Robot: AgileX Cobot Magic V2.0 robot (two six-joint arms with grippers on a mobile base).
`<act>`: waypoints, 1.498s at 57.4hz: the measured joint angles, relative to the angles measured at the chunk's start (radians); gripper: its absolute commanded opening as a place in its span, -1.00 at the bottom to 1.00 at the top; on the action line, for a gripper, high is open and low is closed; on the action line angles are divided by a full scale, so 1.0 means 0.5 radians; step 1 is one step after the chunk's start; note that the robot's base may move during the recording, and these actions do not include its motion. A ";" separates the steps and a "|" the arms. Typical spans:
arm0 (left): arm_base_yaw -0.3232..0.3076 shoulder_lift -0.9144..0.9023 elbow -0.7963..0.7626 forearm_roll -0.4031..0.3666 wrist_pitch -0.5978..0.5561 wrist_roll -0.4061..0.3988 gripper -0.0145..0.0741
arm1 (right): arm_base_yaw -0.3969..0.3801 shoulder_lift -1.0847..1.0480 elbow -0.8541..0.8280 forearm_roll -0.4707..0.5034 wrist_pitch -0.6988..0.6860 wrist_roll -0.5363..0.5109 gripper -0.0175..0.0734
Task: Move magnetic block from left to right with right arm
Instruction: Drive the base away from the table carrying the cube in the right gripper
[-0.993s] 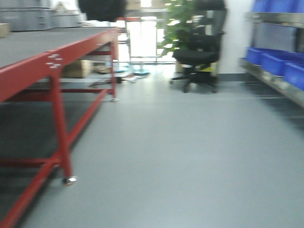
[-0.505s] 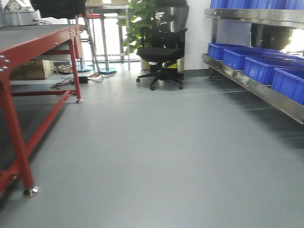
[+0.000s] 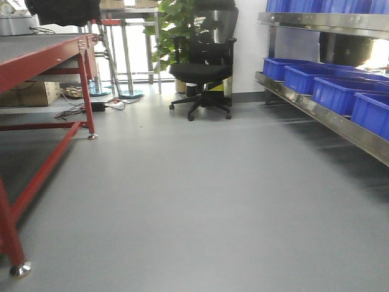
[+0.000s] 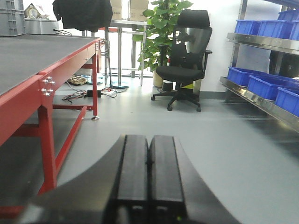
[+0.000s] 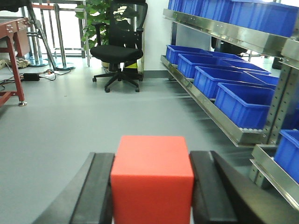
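Red magnetic block (image 5: 152, 163) sits squeezed dead centre in the right pincer (image 5: 153, 191), so I'd guess it's mid-carry over the grey floor (image 5: 56, 126). Meanwhile the left pincer (image 4: 149, 177) is shut tight on nothing, probably just tucked out of the way.

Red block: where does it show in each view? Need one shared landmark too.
Front view: not in it.
Left wrist view: not in it.
Right wrist view: bottom centre, red block gripped by the right end effector.
Shared landmark: black office chair, in all three.
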 measured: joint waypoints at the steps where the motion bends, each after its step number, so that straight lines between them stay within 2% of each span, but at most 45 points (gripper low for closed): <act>1: 0.000 0.000 0.000 0.000 0.000 0.000 -0.96 | 0.000 0.000 0.000 -0.011 0.000 0.000 -0.06; 86: 0.000 0.000 0.000 0.000 0.000 0.000 -0.96 | 0.000 0.000 0.000 -0.011 0.003 0.000 -0.06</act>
